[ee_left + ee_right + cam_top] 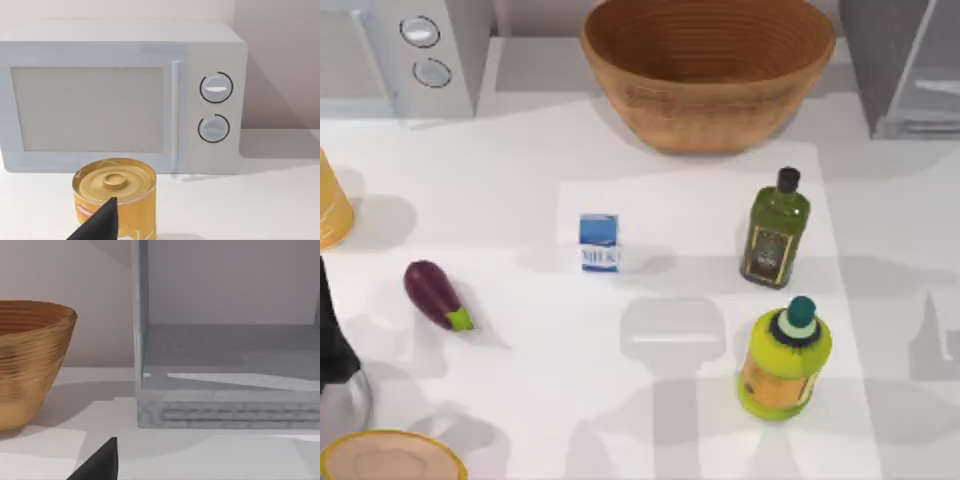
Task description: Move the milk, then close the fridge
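- Far left, back of the white table (pixel 520 200): a light grey microwave-like appliance with two round knobs (pixel 410 50). In the left wrist view it stands behind a yellow tin with a ridged lid (pixel 116 197), door shut.
- That yellow tin sits at the top view's left edge (pixel 332 205), partly cut off.
- Left arm: a dark part of it (pixel 335 340) shows at the lower left edge of the top view. One dark fingertip of the left gripper (pixel 97 222) shows in the left wrist view, in front of the tin. Cannot tell how far the fingers are apart; nothing seen in their hold.
- Bottom left corner: a round wooden-looking disc with a yellow rim (pixel 390 460), partly cut off.
- Left of centre: a purple eggplant with a green stem (pixel 435 295), lying on its side.
- Centre: the small milk carton, blue top, white base with blue lettering (pixel 599 242), upright on the table, well apart from both arms.
- Back centre: a large woven brown basket bowl (pixel 708 70).
- Right of centre: a dark green oil bottle with a black cap (pixel 775 230), upright; just in front of it, a yellow-green bottle with a teal cap (pixel 785 360).
- Back right: the grey metallic box-shaped fridge (pixel 905 65), open, with its bare interior floor visible in the right wrist view (pixel 225 370).
- Right gripper (pixel 100 462): one dark fingertip in the right wrist view, facing the fridge. Cannot tell its opening; nothing seen held.
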### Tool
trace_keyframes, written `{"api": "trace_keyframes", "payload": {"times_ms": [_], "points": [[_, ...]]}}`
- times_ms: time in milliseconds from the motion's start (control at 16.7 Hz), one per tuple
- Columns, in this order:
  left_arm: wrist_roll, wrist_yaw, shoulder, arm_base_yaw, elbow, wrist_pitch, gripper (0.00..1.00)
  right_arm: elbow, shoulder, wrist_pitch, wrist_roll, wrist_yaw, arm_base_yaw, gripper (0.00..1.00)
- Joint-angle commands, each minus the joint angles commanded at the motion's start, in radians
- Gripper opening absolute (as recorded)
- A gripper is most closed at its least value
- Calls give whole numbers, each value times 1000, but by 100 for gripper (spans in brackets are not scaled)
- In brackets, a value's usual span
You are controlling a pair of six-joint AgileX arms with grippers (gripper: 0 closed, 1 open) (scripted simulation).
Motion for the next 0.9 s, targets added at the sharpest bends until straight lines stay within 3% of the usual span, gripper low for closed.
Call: {"api": "trace_keyframes", "payload": {"times_ms": [180,360,900], "points": [[0,0,0,0,0,0,100,1,13,13,1,14,14,100],[0,0,0,0,0,0,100,8,103,104,2,112,113,100],[0,0,0,0,0,0,100,21,577,555,12,706,701,100]]}}
